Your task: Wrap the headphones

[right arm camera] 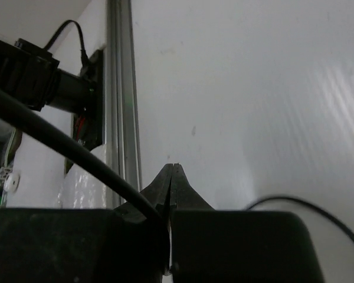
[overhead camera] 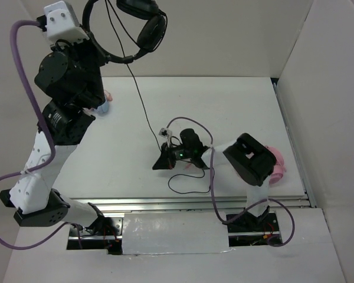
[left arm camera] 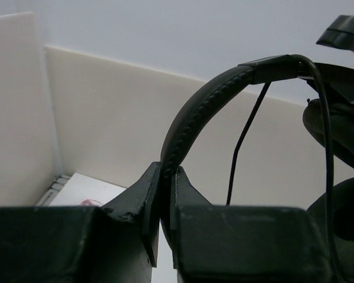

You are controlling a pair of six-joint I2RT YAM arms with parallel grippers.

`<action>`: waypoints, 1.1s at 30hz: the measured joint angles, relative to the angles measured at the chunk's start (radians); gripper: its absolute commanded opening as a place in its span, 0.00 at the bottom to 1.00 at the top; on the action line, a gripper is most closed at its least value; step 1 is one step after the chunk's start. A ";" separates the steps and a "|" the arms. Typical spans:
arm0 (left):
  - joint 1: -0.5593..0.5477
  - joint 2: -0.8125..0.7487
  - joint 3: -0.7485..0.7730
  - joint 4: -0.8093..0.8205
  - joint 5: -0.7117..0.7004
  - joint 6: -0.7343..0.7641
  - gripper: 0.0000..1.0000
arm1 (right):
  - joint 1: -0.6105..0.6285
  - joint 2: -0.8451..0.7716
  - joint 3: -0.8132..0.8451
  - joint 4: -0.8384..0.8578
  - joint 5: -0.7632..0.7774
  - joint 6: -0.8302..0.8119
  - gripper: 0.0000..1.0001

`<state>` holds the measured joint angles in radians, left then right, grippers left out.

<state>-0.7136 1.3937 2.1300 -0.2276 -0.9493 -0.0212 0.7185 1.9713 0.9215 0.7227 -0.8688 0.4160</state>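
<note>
My left gripper [overhead camera: 96, 46] is raised high at the back left and is shut on the thin headband [left arm camera: 203, 103] of the black headphones [overhead camera: 143, 28]. The earcups [left arm camera: 336, 138] hang to the right of the fingers. The thin black cable [overhead camera: 140, 97] drops from the headphones to my right gripper [overhead camera: 164, 160], low over the middle of the table. The right gripper [right arm camera: 172, 172] is shut, and the cable [right arm camera: 65, 144] runs into its jaws from the left. A slack loop of cable [overhead camera: 187, 184] lies on the table in front of it and also shows in the right wrist view [right arm camera: 310, 207]. The plug is not visible.
Pink headphones [overhead camera: 277, 162] lie at the right, partly behind the right arm. A light blue and pink item [overhead camera: 104, 105] lies at the left beside the left arm. White walls surround the table. A metal rail [right arm camera: 121, 88] runs along the near edge.
</note>
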 measured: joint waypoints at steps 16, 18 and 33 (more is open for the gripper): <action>0.439 0.227 -0.084 -0.206 0.193 -0.253 0.00 | 0.176 -1.050 -0.432 -0.579 0.927 -0.034 0.00; 0.497 0.227 -0.133 -0.220 0.248 -0.296 0.00 | 0.182 -1.088 -0.425 -0.684 1.026 -0.026 0.00; 0.563 0.327 -0.315 -0.240 0.237 -0.426 0.00 | 0.446 -1.161 -0.014 -1.133 1.538 -0.158 0.00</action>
<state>-0.1501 1.7210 1.8149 -0.4675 -0.7128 -0.4477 1.1648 0.8101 0.9077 -0.4107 0.6689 0.2584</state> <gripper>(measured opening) 0.187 0.006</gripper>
